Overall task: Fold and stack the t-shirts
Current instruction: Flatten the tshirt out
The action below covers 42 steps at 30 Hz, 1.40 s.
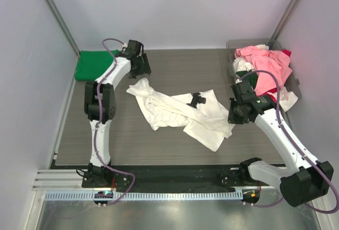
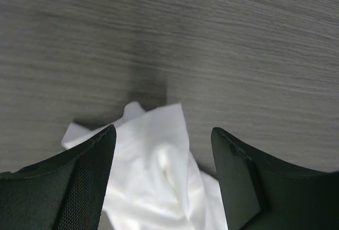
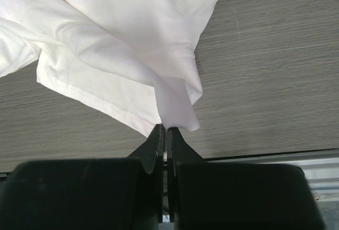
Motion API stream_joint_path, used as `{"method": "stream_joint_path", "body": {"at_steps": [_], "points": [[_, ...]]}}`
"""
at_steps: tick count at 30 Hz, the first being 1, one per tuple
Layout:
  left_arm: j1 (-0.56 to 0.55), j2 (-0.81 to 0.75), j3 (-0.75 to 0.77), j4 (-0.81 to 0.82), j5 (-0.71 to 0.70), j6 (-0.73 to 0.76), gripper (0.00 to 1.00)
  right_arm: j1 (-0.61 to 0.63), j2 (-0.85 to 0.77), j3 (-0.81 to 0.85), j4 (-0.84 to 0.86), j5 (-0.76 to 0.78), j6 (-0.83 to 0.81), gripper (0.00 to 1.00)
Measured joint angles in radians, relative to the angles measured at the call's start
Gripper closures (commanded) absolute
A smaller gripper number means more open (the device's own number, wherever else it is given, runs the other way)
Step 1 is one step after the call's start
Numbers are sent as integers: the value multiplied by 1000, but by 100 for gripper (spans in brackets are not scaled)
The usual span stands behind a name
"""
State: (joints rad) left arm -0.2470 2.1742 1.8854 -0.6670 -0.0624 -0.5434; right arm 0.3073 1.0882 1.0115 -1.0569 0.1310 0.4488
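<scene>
A large white t-shirt (image 1: pixel 180 111) lies crumpled in the middle of the table, with a patch of black print (image 1: pixel 196 99) showing. My left gripper (image 1: pixel 139 67) is open over its far-left corner; in the left wrist view (image 2: pixel 163 130) the white cloth (image 2: pixel 153 177) lies between the spread fingers. My right gripper (image 1: pixel 235 114) is shut on the shirt's right edge; in the right wrist view (image 3: pixel 163 129) a fold of the white cloth (image 3: pixel 116 44) is pinched at the tips. A folded bright green t-shirt (image 1: pixel 94 64) lies at the far left.
A grey tray (image 1: pixel 231 46) at the far right holds a heap of pink, white and red t-shirts (image 1: pixel 267 64). Side walls stand close on the left and right. A metal rail (image 1: pixel 159 179) runs along the table's near edge.
</scene>
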Motion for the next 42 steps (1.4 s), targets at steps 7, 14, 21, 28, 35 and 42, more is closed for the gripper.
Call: {"method": "stream_joint_path", "body": {"at_steps": [7,14,21,28,35,42], "points": [[-41,161,141,-64,7,49,59,0,23,-4,14,-3,-3,99],[-71,159,136,-87,-22,72,100,0,25,-8,17,-3,-3,99],[-66,92,106,-125,-68,88,100,0,24,-8,17,-2,-3,99],[-61,-153,61,-180,-103,93,100,0,25,99,-22,15,-8,99],[-17,-598,-84,-203,-120,80,100,0,21,422,-58,48,-46,99],[12,-983,-113,-241,-195,76,100,0,-56,709,-98,58,-69,99]]}}
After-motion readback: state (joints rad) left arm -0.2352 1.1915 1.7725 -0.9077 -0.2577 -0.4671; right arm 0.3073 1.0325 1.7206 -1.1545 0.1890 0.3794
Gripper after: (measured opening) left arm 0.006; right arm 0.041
